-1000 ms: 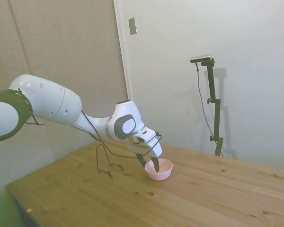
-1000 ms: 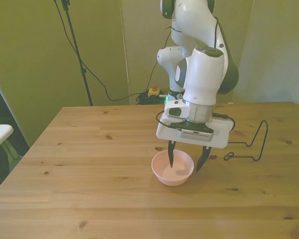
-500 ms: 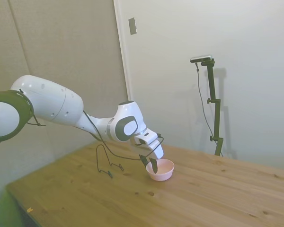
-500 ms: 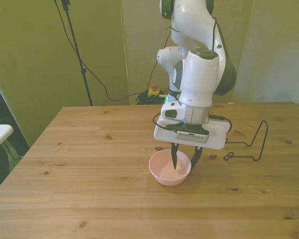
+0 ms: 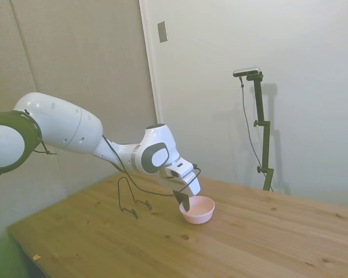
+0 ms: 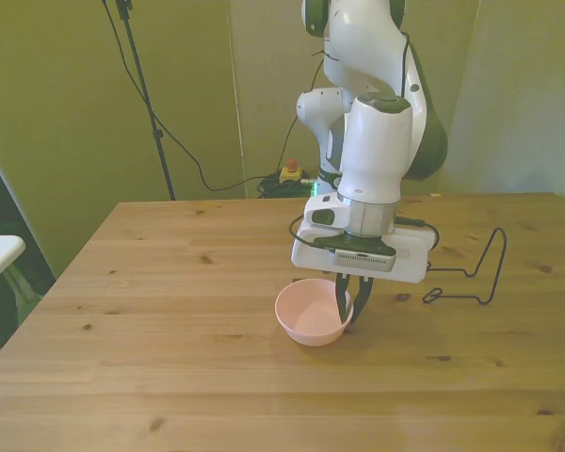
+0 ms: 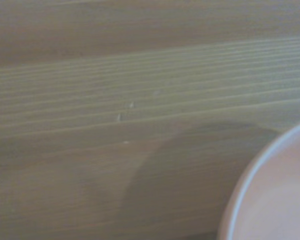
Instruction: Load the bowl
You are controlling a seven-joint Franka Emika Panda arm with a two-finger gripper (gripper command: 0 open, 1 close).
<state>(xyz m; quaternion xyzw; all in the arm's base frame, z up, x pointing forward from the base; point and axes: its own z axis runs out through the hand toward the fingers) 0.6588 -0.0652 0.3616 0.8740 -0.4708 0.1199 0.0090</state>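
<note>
One pale pink bowl (image 6: 313, 313) stands upright near the middle of the wooden worktop (image 6: 169, 282). The pincer (image 6: 349, 303) is low over the bowl's rim on the front view's right, and its two dark fingers (image 6: 343, 301) are nearly together and pinch that rim. In the side view the pincer (image 5: 185, 202) meets the bowl (image 5: 198, 209) at the edge nearest the arm. A thin black wire rack (image 6: 471, 273) stands apart, toward the front view's right. The wrist view shows only a piece of the bowl's rim (image 7: 270, 195) and wood grain.
</note>
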